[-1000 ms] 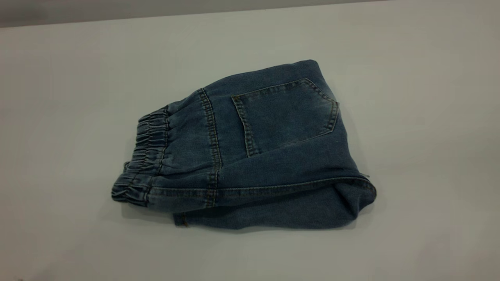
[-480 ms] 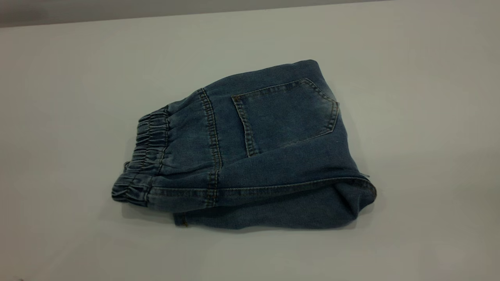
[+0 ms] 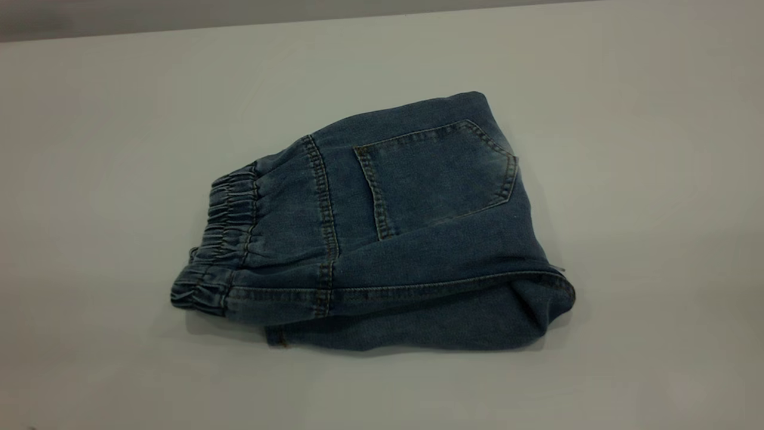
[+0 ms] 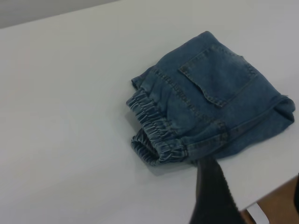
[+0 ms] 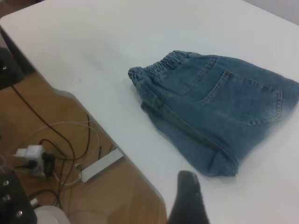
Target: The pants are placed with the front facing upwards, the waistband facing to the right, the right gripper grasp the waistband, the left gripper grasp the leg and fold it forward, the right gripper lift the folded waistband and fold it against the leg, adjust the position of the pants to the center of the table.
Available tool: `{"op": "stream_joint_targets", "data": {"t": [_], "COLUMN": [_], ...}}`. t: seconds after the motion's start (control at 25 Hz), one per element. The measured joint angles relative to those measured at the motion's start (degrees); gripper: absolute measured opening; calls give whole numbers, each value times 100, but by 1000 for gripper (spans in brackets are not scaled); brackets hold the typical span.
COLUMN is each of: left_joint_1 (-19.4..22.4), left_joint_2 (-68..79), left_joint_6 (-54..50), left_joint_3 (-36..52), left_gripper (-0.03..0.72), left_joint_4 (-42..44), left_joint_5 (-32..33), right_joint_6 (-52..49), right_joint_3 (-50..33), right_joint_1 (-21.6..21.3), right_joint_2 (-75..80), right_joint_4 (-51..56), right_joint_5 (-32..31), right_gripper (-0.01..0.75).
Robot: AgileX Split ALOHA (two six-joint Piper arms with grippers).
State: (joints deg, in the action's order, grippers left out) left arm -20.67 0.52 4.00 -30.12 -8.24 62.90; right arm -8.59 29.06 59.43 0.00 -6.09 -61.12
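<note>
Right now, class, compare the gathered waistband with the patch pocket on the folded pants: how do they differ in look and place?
The waistband is crinkled into many small pleats; the patch pocket lies smooth and flat. The waistband forms the left edge of the pants in the exterior view; the pocket sits on the top face, toward the right. The pocket is outlined in tan stitching; the waistband is not. Both are blue denim.

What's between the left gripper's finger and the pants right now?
Nothing: in the left wrist view one finger of the left gripper shows just short of the pants, near the waistband; only open air lies between.
</note>
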Motion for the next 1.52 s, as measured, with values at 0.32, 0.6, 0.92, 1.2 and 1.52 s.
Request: {"op": "stream_joint_targets", "data": {"t": [0.32, 0.6, 0.92, 1.2, 1.52], "left_joint_1": [6, 6, 314, 1563, 1772], "left_joint_2": [-62, -52, -52, -52, -52], "left_joint_6": [-157, -157, -152, -141, -146], "left_joint_3": [138, 138, 133, 133, 133], "left_gripper": [357, 356, 356, 356, 355], "left_joint_4": [60, 65, 61, 61, 61], "left_joint_5": [-138, -119, -112, -108, -108], "right_joint_6": [21, 21, 21, 21, 16], "right_joint_3": [0, 0, 0, 0, 0], "right_joint_1": [-738, -3327, -5269, -5333, -5317], "right_joint_2": [0, 0, 0, 0, 0], "right_joint_4": [13, 18, 18, 18, 18], "right_joint_5": [-11, -11, -11, -11, -11], "right_gripper": [460, 460, 460, 460, 460]}}
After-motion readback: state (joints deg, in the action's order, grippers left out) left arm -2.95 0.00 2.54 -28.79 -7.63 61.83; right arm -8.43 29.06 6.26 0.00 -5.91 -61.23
